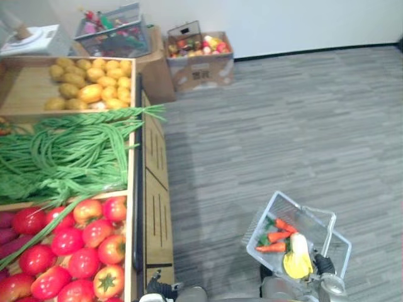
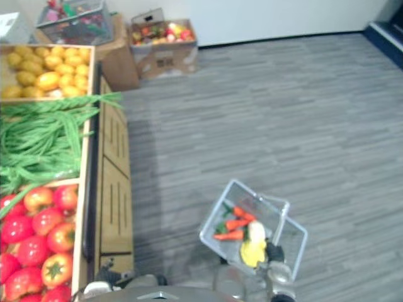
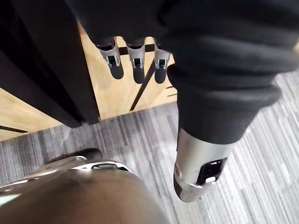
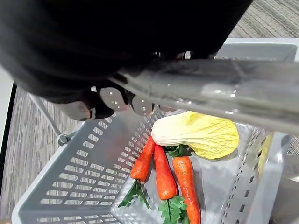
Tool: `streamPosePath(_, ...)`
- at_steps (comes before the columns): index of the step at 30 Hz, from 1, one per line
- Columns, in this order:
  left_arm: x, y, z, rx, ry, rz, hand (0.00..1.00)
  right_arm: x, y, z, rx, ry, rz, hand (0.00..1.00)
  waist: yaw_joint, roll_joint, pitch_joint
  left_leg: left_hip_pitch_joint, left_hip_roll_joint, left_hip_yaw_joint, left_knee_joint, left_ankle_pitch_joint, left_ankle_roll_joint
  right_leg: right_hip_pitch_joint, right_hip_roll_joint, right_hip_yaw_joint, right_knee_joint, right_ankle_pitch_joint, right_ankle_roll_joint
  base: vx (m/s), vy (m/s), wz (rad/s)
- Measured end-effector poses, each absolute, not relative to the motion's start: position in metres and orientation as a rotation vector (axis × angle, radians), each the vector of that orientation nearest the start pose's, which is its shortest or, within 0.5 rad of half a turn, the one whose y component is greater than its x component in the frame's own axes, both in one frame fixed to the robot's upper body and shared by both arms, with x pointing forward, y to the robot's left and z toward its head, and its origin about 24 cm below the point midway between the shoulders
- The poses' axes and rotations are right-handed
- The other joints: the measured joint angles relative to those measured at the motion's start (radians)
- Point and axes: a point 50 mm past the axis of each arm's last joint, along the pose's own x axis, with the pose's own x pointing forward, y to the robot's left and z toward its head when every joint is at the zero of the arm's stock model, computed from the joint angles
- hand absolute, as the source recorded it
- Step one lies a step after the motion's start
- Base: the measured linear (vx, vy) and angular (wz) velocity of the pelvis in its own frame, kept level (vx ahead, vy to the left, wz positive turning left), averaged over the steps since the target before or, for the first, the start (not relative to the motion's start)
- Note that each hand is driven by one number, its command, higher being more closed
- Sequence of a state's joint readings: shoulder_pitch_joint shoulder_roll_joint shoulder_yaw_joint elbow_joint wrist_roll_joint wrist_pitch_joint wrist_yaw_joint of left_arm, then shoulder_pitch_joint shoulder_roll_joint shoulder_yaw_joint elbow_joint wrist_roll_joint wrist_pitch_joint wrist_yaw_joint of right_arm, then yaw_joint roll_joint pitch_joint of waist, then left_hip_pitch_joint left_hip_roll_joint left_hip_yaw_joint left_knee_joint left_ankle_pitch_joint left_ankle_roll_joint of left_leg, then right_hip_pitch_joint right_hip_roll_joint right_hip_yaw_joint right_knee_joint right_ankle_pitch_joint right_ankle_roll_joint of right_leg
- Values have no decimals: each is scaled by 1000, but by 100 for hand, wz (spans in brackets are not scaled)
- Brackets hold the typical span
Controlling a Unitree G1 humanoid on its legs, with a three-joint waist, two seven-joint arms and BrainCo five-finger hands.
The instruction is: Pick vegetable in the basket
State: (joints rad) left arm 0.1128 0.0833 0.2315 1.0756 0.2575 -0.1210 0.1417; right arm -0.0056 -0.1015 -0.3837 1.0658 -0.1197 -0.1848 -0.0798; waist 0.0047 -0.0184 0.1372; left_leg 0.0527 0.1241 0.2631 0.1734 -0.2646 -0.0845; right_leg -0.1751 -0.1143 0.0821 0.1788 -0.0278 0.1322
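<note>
Right hand [image 4: 84, 109]: fingers [image 4: 112, 98] clenched round the handle [image 4: 224, 88].
Basket [image 4: 70, 172]: one, grey, hanging under those fingers.
Contents: three carrots [image 4: 163, 172], one cabbage [image 4: 196, 133].
Left hand [image 3: 201, 154]: fingers [image 3: 135, 65] released, straight, holding nothing; wooden stand [image 3: 117, 98] just beyond them.
</note>
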Motion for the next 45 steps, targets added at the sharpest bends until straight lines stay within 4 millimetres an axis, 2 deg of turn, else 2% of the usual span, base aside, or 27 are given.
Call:
streamPosePath(2,82,220,-158,262,1062,252,0,126,-237,-141,-56,871,-404,100,1,-13,-8,7,13,30,4,0,0,-5,0,-67,10,18,-14,-67,-37,-31)
streamPosePath(4,81,222,-158,265,1064,256,0,123,-234,-141,-49,873,-406,100,3,-19,-17,10,26,48,5,2,1,-15,0,-90,9,27,-21,-44,-35,-18)
streamPosePath(5,79,222,-158,263,1069,260,0,124,-232,-142,-43,871,-405,100,4,-8,-18,8,43,63,4,5,1,-21,-5,-134,28,8,-60,-41,-42,-16)
streamPosePath(6,77,223,-158,259,1073,266,0,125,-233,-141,-42,867,-408,100,4,-12,-24,8,48,73,4,8,-3,-37,-24,-172,79,-16,-95,13,-38,-16)
streamPosePath(7,75,223,-158,261,1078,267,0,125,-237,-140,-44,863,-422,100,4,-14,-37,9,59,84,6,12,-12,-69,-69,-231,177,-40,-99,43,-45,-11)
streamPosePath(8,72,224,-159,264,1085,268,0,123,-239,-140,-39,866,-434,100,6,-17,-47,15,75,82,4,22,-29,-79,-114,-259,233,-39,-99,78,-70,-8)
streamPosePath(9,70,226,-159,268,1090,267,0,123,-238,-140,-40,867,-432,100,7,-22,-50,18,81,80,2,27,-39,-79,-135,-260,243,-34,-96,91,-249,-10)
streamPosePath(10,66,231,-158,286,1097,269,0,122,-236,-141,-47,873,-419,100,13,-46,-64,19,88,81,-5,36,-60,-82,-169,-239,222,4,-66,95,-309,-14)
streamPosePath(11,65,232,-159,291,1107,265,0,122,-234,-143,-53,883,-405,100,14,-52,-72,18,107,78,-22,51,-86,-78,-139,-214,207,-14,-39,92,-468,-34)
streamPosePath(12,65,229,-160,291,1109,249,0,123,-233,-143,-71,887,-382,100,26,-24,-86,6,153,81,-63,76,-115,-92,-76,-204,184,-14,-39,27,-323,-29)
streamPosePath(14,65,224,-161,292,1113,229,0,129,-238,-140,-91,878,-376,100,27,-4,-89,-4,175,80,-84,98,-127,-116,-38,-176,183,-16,-36,10,-218,-22)
streamPosePath(15,67,224,-161,294,1111,224,0,133,-240,-139,-96,879,-373,100,25,-1,-88,-8,181,78,-102,126,-130,-126,-24,-153,182,-33,-17,25,-185,1)
streamPosePath(17,68,224,-160,300,1108,222,0,131,-241,-140,-114,890,-360,100,21,-2,-88,-6,180,55,-104,149,-137,-106,-28,-161,172,-88,-4,14,-205,23)
streamPosePath(18,68,222,-161,296,1108,224,0,131,-242,-140,-130,899,-347,100,17,10,-88,-5,193,25,-103,168,-147,-76,-24,-194,156,-115,0,-5,-153,32)
streamPosePath(23,64,222,-161,292,1108,242,0,125,-241,-143,-160,932,-311,100,16,11,-90,-60,223,-60,-20,230,-144,-3,-9,-260,92,-127,-12,-95,-130,45)
streamPosePath(24,66,222,-160,292,1103,244,0,124,-240,-144,-164,934,-307,100,16,8,-89,-76,220,-68,-2,242,-138,3,-13,-266,82,-125,-12,-102,-77,40)
streamPosePath(26,67,221,-160,279,1097,252,0,120,-242,-144,-175,938,-307,100,14,3,-89,-127,191,-49,33,308,-55,25,-39,-285,36,-121,-8,-70,-64,48)
streamPosePath(27,66,220,-160,276,1098,254,0,119,-243,-144,-177,941,-310,100,12,0,-88,-134,181,-33,28,325,-31,30,-49,-295,22,-116,-7,-48,-36,54)
streamPosePath(28,66,218,-161,268,1099,255,0,116,-247,-144,-183,947,-319,100,10,2,-88,-136,160,1,-3,369,-26,41,-59,-305,-2,-104,-9,-47,-16,57)
streamPosePath(30,63,216,-162,214,1106,302,0,111,-257,-142,-185,950,-356,100,8,21,-84,-137,136,29,-26,377,-26,56,-82,-326,-29,-82,-6,-36,25,51)
streamPosePath(32,54,214,-164,127,1132,362,0,104,-264,-143,-176,971,-387,100,9,26,-84,-135,86,28,1,331,-27,87,-110,-335,-51,-65,19,8,146,35)
streamPosePath(34,45,215,-166,89,1156,387,0,98,-265,-144,-168,985,-404,100,3,27,-85,-130,63,5,-11,296,-33,113,-121,-337,-86,-39,42,38,178,28)
streamPosePath(35,43,214,-166,83,1162,386,0,99,-266,-144,-168,983,-406,100,2,31,-86,-105,51,-3,-60,269,-37,121,-122,-337,-112,-16,55,51,200,14)
streamPosePath(37,41,211,-167,67,1173,367,0,97,-263,-145,-149,985,-413,100,-6,43,-94,-65,34,-4,-164,248,-40,151,-121,-357,-165,25,55,93,200,20)
streamPosePath(38,42,215,-167,68,1166,355,0,96,-258,-147,-122,992,-420,100,-3,21,-89,-52,11,-11,-196,252,-39,163,-133,-359,-181,33,55,104,206,26)
streamPosePath(40,41,219,-166,75,1171,348,0,95,-256,-148,-110,995,-426,100,-5,2,-90,-43,-13,-33,-206,252,-37,176,-157,-375,-168,31,55,64,122,30)
streamPosePath(45,39,219,-167,19,1183,349,0,90,-254,-150,-43,988,-478,100,-4,-1,-88,-12,-21,-88,-210,249,-32,198,-174,-397,-73,-19,7,66,30,36)
